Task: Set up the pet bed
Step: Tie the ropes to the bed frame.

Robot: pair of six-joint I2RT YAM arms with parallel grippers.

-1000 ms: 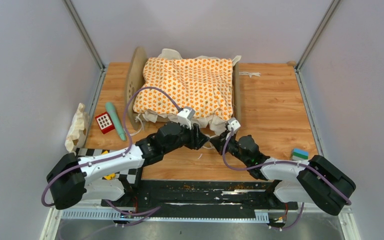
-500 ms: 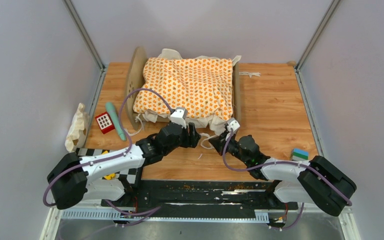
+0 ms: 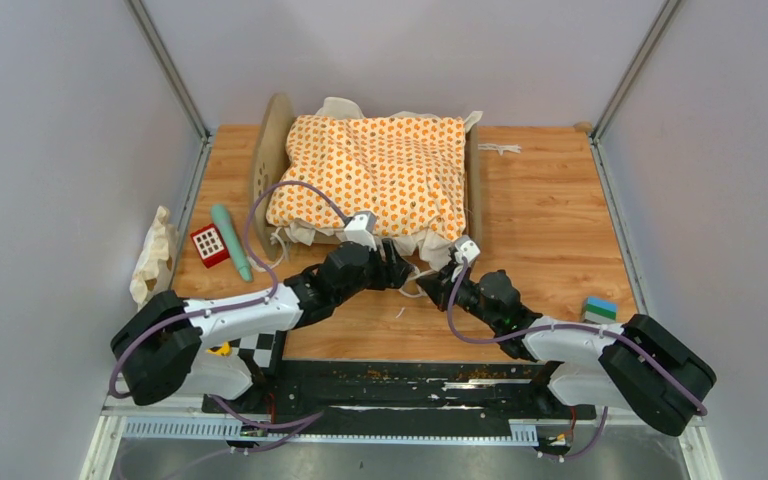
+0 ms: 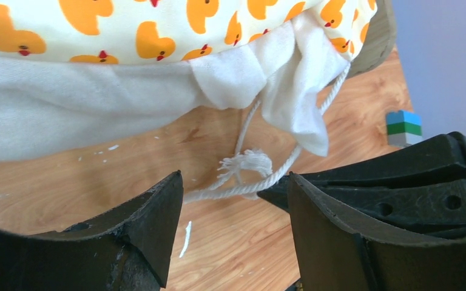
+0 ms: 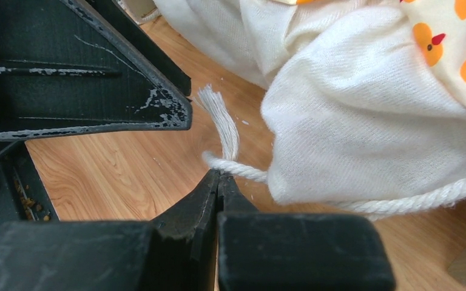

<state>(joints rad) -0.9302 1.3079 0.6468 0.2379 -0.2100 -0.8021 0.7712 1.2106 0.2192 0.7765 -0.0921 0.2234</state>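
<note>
1. Nearest the bases, both arms reach to the front edge of the bedding. The right gripper point(image 5: 218, 177) has its jaws together, and the bend of the tie cord point(image 5: 352, 203) sits at their tip. It looks nipped there, probably to keep the cord taut and off the table point(image 3: 550, 220).
2. The left gripper point(image 4: 233, 182) has its fingers apart with nothing between them. It straddles the cord near its frayed end, likely lined up to take it.
3. Behind them, the duck-print cushion point(image 3: 375, 170) lies on the pet bed point(image 3: 265, 165), overhanging the near side. The bed stands mid-table toward the back, between its two end boards.
4. View notes:
   - The top view shows the layout, but the cord is almost lost in it.
   - The right wrist view shows the frayed cord end.
   - The left wrist view shows the frayed end too, and a blue-green block point(image 4: 404, 124) beyond.
</note>
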